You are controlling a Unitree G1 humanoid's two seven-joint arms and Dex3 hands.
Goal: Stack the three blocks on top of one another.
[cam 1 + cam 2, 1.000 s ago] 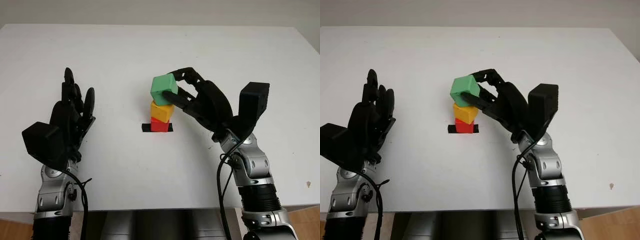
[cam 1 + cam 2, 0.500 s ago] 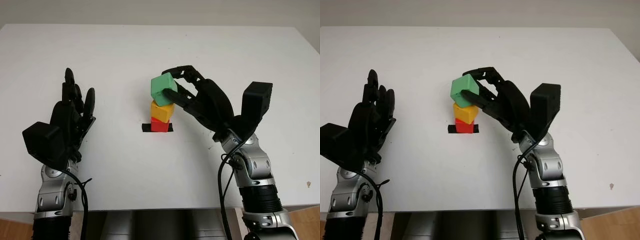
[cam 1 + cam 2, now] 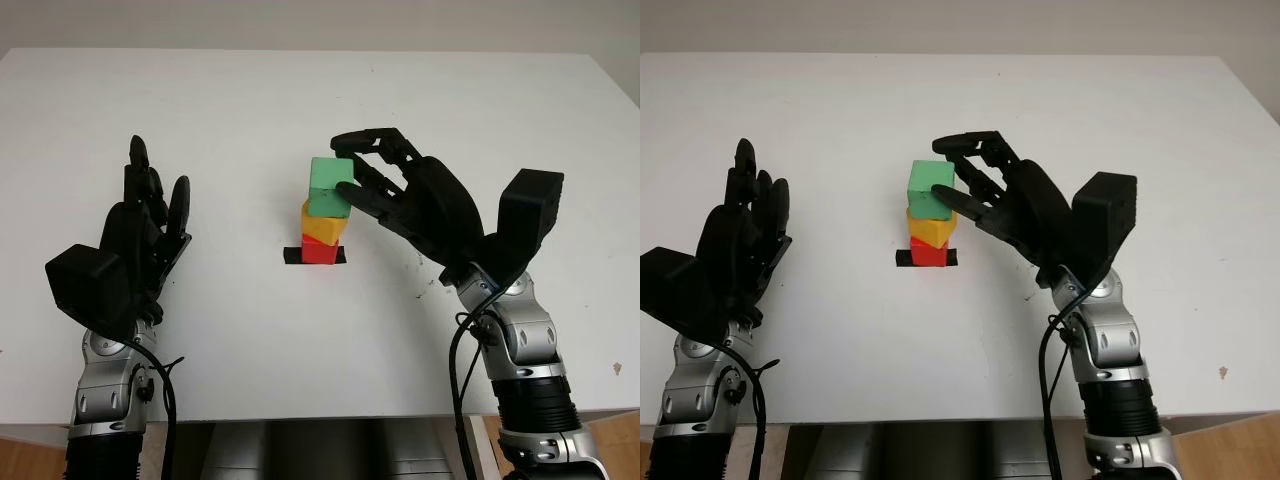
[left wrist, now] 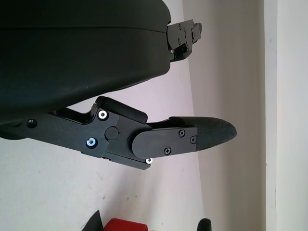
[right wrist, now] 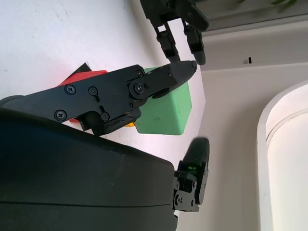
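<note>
A green block (image 3: 328, 190) sits squarely on a yellow block (image 3: 322, 228), which sits on a red block (image 3: 319, 252), forming one upright stack at the middle of the white table (image 3: 500, 110). My right hand (image 3: 346, 164) is just right of the stack, open. Its thumb (image 5: 144, 85) lies along the green block's (image 5: 166, 113) near side, while the other fingers (image 5: 179, 19) stand off, apart from it. My left hand (image 3: 150, 210) is open at the left of the table, well away from the stack.
A strip of black tape (image 3: 292, 256) lies on the table under the red block. The table's front edge runs close below both forearms. A small dark speck (image 3: 616, 368) marks the table's right front corner.
The green block has gone from tilted in my right hand to level on the yellow block. The right hand's fingers have let go and spread, and the wrist shifted slightly right. The left hand stayed still.
</note>
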